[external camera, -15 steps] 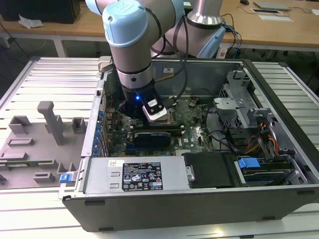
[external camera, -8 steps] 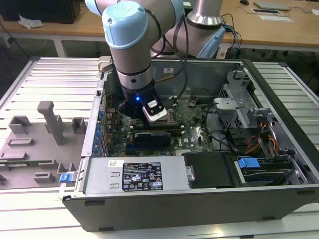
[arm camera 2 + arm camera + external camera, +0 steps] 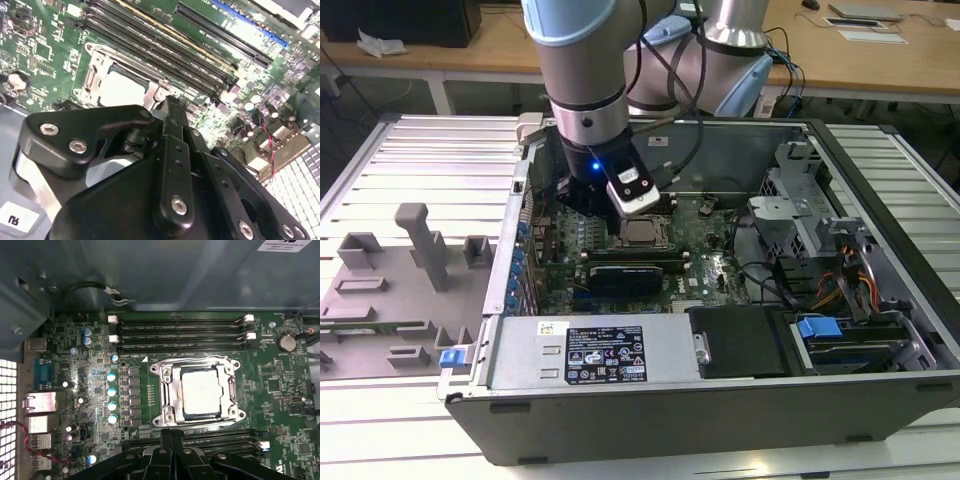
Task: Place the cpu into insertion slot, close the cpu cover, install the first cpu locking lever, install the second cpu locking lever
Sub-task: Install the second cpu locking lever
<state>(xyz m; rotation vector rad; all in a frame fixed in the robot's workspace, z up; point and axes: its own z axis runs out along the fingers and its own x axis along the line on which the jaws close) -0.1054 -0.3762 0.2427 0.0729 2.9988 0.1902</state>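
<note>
Hovering upright, fingers (image 3: 172,437) beside cpu (image 3: 201,389)

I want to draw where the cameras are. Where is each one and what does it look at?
Exterior view: off the arm, looking down into the open computer case; the arm and gripper show.
First wrist view: on the arm, facing the cpu under its cpu cover.
Second wrist view: on the arm, looking slantwise past the gripper.
All three show the cpu.

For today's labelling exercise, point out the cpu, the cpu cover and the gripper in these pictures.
cpu (image 3: 201,391): first wrist view, middle of its shiny top.
cpu cover (image 3: 167,390): first wrist view, a side bar of the silvery frame.
gripper (image 3: 172,436): first wrist view, at its black fingertips.
</note>
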